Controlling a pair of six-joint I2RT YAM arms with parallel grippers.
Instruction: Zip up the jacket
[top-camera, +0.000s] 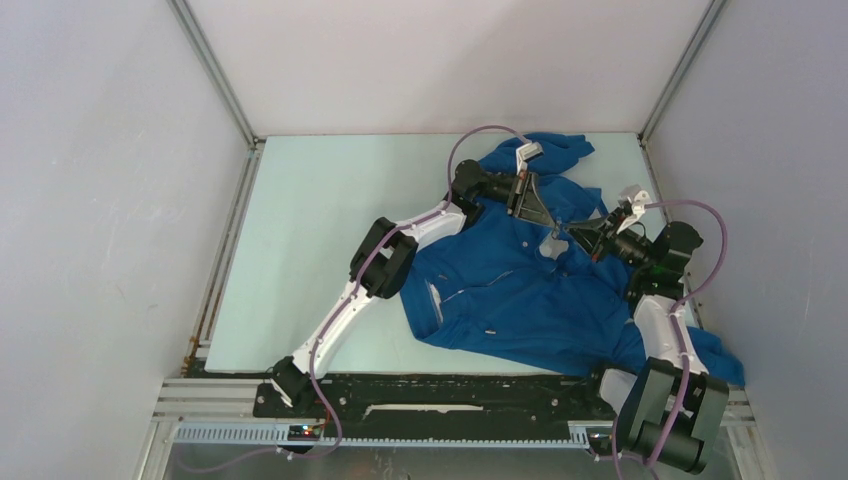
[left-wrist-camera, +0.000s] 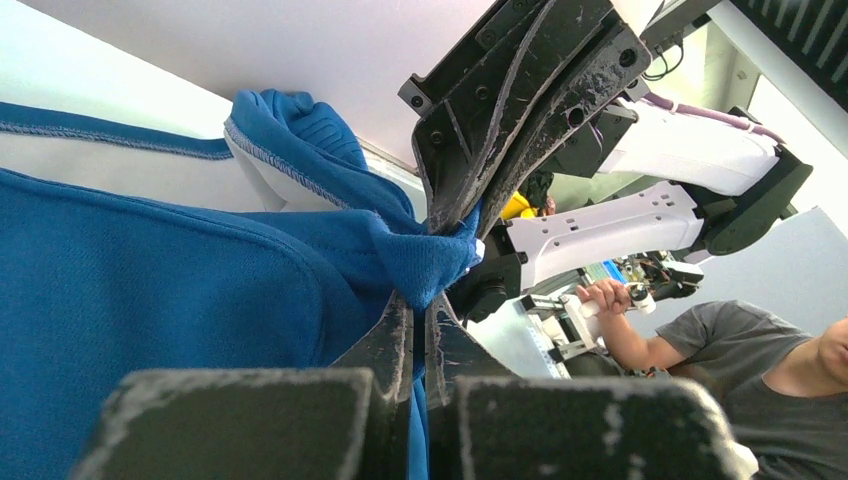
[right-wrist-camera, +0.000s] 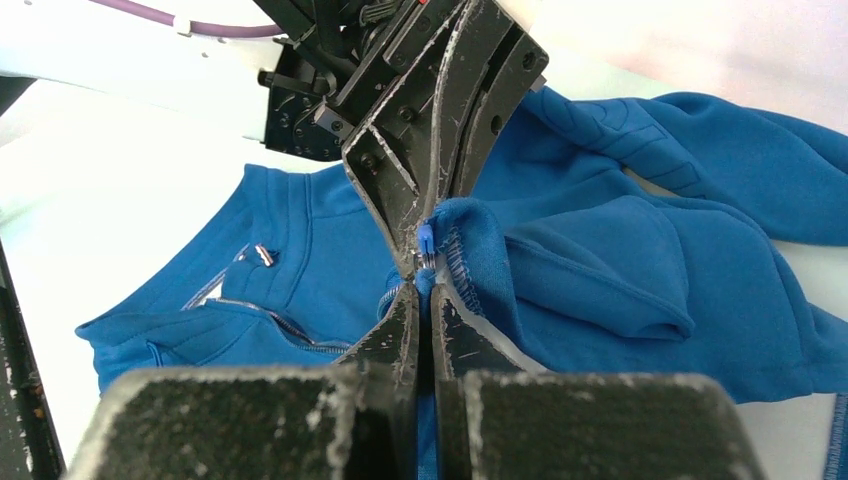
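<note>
From above, the jacket lay rumpled at centre-right of the surface. Left wrist view — the left gripper was clenched on a fold of its blue fabric, lower centre. Right wrist view — the right gripper pinched the jacket's zipper edge at mid-frame.

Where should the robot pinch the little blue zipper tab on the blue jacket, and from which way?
Probably the small blue zipper tab itself, pinched across its flat sides, coming end-on where it pokes free of the big royal-blue fabric jacket. It is thin, and folded cloth presses close beside it.
</note>
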